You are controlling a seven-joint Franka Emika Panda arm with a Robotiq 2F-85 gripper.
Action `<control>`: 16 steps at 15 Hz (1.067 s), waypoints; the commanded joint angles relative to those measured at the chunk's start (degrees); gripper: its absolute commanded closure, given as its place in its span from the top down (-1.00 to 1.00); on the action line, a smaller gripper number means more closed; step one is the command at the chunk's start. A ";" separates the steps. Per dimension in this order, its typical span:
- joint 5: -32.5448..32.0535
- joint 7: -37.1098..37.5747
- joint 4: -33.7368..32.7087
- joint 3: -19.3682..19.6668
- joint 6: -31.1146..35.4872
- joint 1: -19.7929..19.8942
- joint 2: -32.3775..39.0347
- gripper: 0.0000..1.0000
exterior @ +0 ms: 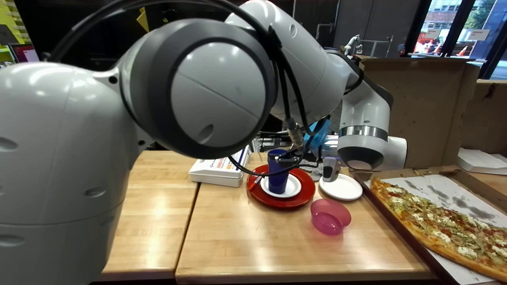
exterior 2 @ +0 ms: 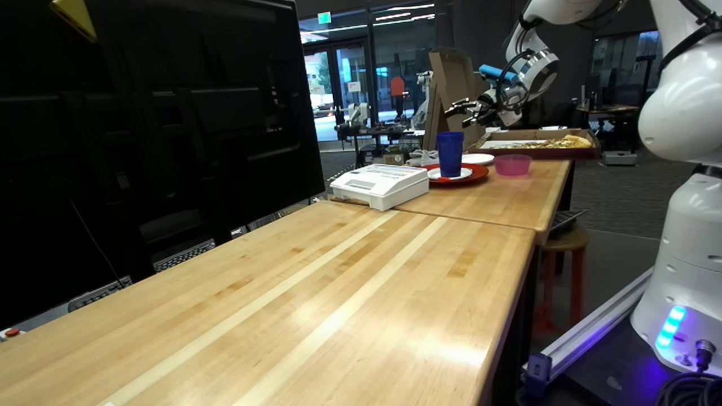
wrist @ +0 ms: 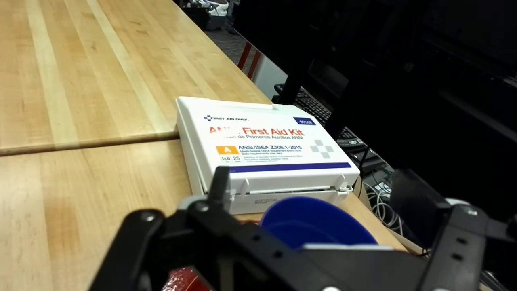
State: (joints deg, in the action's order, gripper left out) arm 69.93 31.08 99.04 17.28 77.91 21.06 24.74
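Note:
My gripper (wrist: 317,180) is open, its black fingers spread wide with nothing between the tips. A tall blue cup (exterior: 278,178) is nearest to it; its open rim shows just beyond the gripper in the wrist view (wrist: 307,220). In an exterior view the gripper (exterior 2: 458,116) hangs above the cup's rim, apart from the table. The cup stands upright on a small white plate (exterior: 294,187), which lies on a red plate (exterior: 305,194). A red-handled utensil (exterior: 256,182) rests at the red plate's edge. A white first aid kit (wrist: 266,141) lies closed beyond the cup.
A pink bowl (exterior: 330,217) and another white plate (exterior: 346,188) sit beside the red plate. An open pizza box (exterior 2: 564,152) holds pizza (exterior: 443,225), its lid (exterior: 416,114) standing upright. Large black screens (exterior 2: 158,124) line the table's far side. Two tabletops meet at a seam.

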 commanded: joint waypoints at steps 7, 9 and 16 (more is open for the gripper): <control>0.56 2.09 -1.32 0.14 -0.30 -0.02 -0.83 1.00; 0.29 1.88 -0.89 0.28 0.71 -0.34 -1.33 1.00; -2.16 -0.33 1.78 0.60 9.16 -2.50 -4.71 1.00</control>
State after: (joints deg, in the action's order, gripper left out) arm 69.56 31.22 97.90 17.30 83.25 20.09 23.83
